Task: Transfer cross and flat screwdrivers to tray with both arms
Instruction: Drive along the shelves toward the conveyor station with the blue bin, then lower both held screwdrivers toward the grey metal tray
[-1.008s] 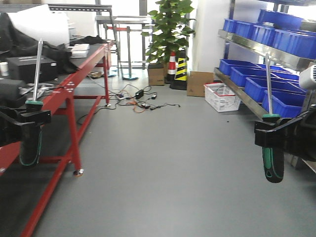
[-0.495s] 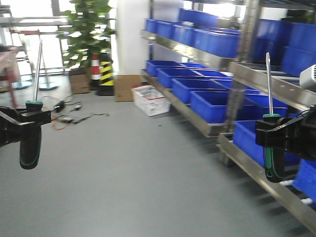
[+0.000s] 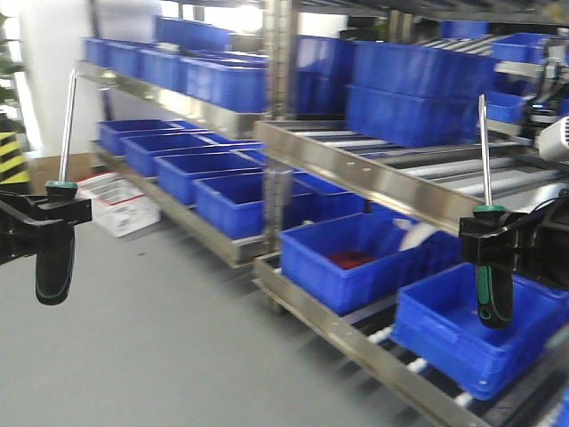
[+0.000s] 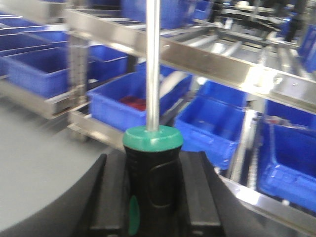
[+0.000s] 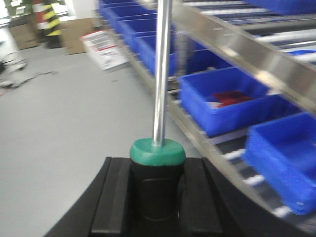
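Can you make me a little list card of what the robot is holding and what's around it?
Left tool: shut on black-and-green-handled steel screwdriver, shaft pointing up
Right tool: shut on matching black-and-green-handled screwdriver, shaft pointing up
Nearby: deep blue plastic crates on shiny steel shelf rack
Grey metal tray: not in view
Ground: plain grey floor

This is looking like a warehouse or stockroom. Tiered steel racking (image 3: pixel 356 173) is running the length of the room, and deep blue plastic crates (image 3: pixel 316 271) are sitting in rows on every shelf (one is holding something red (image 3: pixel 351 259)). Rollers (image 3: pixel 382 334) are lining the lowest level, a bare grey floor (image 3: pixel 133 338) is stretching alongside, and a yellow-and-black hazard marker (image 3: pixel 11 158) is standing at the far end.
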You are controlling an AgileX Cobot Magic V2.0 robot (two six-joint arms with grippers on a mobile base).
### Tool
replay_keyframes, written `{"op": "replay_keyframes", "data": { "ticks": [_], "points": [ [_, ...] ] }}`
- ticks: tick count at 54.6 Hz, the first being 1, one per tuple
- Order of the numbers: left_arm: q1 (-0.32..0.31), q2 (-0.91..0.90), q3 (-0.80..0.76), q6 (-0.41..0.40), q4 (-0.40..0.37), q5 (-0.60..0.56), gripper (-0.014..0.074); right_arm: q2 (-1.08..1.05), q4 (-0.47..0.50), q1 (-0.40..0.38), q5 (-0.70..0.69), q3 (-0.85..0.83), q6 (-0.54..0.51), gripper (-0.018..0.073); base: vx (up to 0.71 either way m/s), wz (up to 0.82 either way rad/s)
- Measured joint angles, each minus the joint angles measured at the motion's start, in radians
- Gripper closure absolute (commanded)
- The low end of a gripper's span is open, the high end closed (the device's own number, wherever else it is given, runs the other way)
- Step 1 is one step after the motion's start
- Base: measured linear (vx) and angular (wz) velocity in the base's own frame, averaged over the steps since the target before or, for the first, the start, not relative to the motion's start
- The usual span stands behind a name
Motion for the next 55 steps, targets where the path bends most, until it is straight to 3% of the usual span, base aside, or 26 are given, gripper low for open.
{"op": "replay_keyframes", "data": {
  "ticks": [55],
  "points": [
    [0.000,0.000,0.000,0.000,0.000,0.000,0.0596,0.000,0.000,0.000,0.000,0.000,0.000,0.0567,0.34,-0.70]
  ]
}}
